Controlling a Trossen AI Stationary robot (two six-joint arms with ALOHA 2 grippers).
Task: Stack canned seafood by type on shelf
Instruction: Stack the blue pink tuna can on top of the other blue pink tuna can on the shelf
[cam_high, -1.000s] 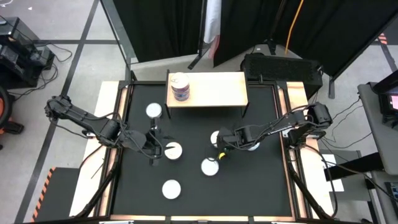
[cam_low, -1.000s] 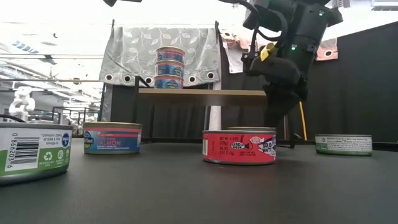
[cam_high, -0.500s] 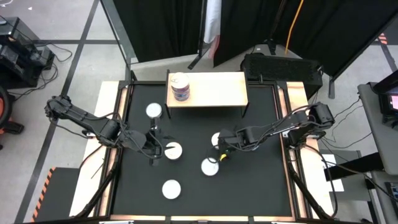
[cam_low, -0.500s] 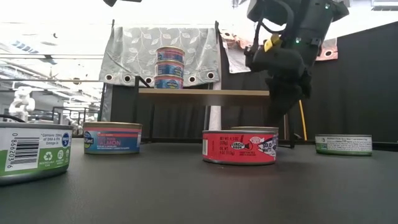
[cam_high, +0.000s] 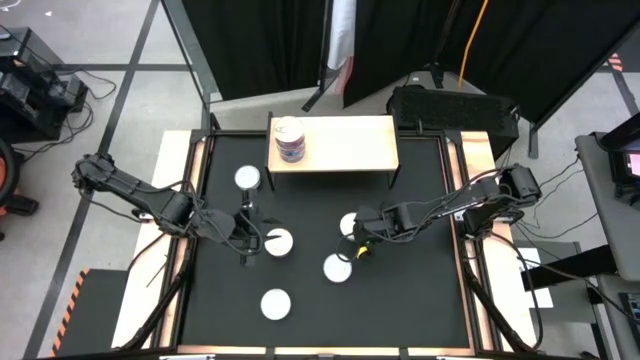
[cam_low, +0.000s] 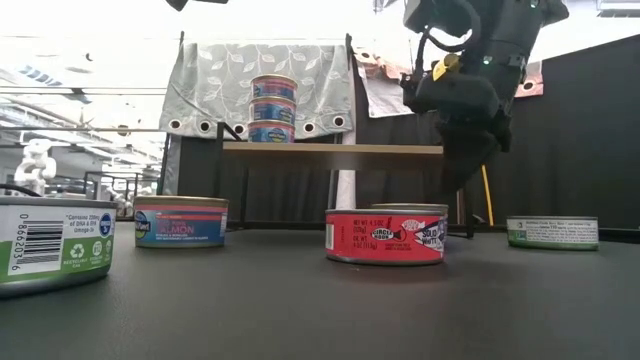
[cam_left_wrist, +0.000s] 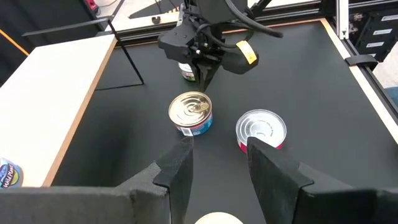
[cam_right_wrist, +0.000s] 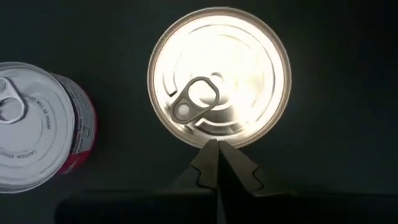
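The wood-topped shelf (cam_high: 350, 145) (cam_low: 330, 149) stands at the table's far edge with three blue-labelled tins stacked on its left end (cam_high: 288, 140) (cam_low: 273, 108). Other tins rest flat on the black table. My right gripper (cam_right_wrist: 216, 154) (cam_high: 357, 243) (cam_left_wrist: 204, 82) is shut and points down over the near rim of a blue-labelled tin (cam_right_wrist: 219, 84) (cam_left_wrist: 191, 112); I see no contact. A red tin (cam_right_wrist: 37, 124) (cam_low: 385, 237) sits beside it. My left gripper (cam_left_wrist: 217, 165) (cam_high: 255, 240) is open, low over the table beside a white-lidded tin (cam_high: 279, 241).
More tins lie around: a salmon tin (cam_low: 180, 221) (cam_high: 247, 178) at the left, a green-labelled tin (cam_low: 50, 243) near the front, another green one (cam_low: 552, 232) at the right, and one near the front edge (cam_high: 275, 303). The shelf's right part is bare.
My right gripper has risen a little and drifted slightly toward the table's right, staying shut. The blue-labelled tin under it has shifted slightly to the right.
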